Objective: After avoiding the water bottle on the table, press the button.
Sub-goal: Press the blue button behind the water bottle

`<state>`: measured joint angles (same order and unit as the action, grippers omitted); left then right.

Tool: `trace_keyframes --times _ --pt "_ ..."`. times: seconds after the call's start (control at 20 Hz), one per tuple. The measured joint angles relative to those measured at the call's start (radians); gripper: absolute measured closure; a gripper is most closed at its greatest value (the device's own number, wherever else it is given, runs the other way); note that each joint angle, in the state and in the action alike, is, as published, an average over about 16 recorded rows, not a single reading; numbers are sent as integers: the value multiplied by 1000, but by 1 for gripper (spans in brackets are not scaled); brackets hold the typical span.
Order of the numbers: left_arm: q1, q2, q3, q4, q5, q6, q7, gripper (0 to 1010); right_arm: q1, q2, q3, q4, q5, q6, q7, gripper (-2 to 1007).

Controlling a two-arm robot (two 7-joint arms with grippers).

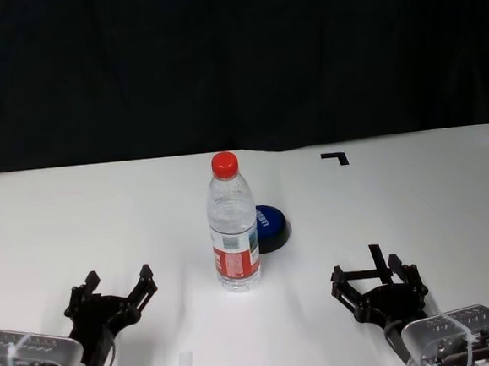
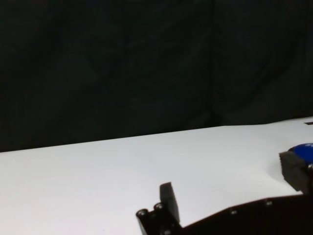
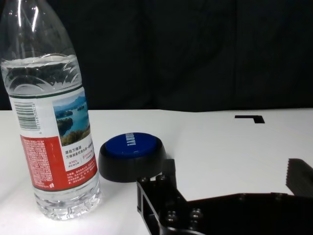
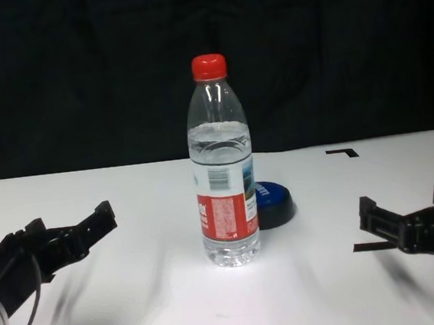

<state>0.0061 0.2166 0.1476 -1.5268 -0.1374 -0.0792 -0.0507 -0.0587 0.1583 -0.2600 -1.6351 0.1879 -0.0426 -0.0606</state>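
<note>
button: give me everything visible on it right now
The button is a low round unit: a glossy dark blue dome with white lettering on a black base. It sits flat on the white table, just behind the water bottle and to its right, partly hidden by it from the head and chest. Nothing touches it; both grippers are nearer the robot.

Both the left gripper (image 1: 118,280) and right gripper (image 1: 366,269) have black, angular fingers joined by small round screws, mounted on silvery-grey wrist housings with thin cables looping alongside
</note>
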Motion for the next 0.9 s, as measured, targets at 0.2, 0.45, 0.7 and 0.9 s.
trace_keyframes --times 0.2,0.45,0.7,0.9 --pt "0 0 0 0 0 0 0 1 0 0 0 0 0 0 0 2" --pt "0 0 0 0 0 0 0 1 0 0 0 0 0 0 0 2" --pt "0 0 0 0 0 0 0 1 0 0 0 0 0 0 0 2" --pt "0 0 0 0 0 0 0 1 0 0 0 0 0 0 0 2"
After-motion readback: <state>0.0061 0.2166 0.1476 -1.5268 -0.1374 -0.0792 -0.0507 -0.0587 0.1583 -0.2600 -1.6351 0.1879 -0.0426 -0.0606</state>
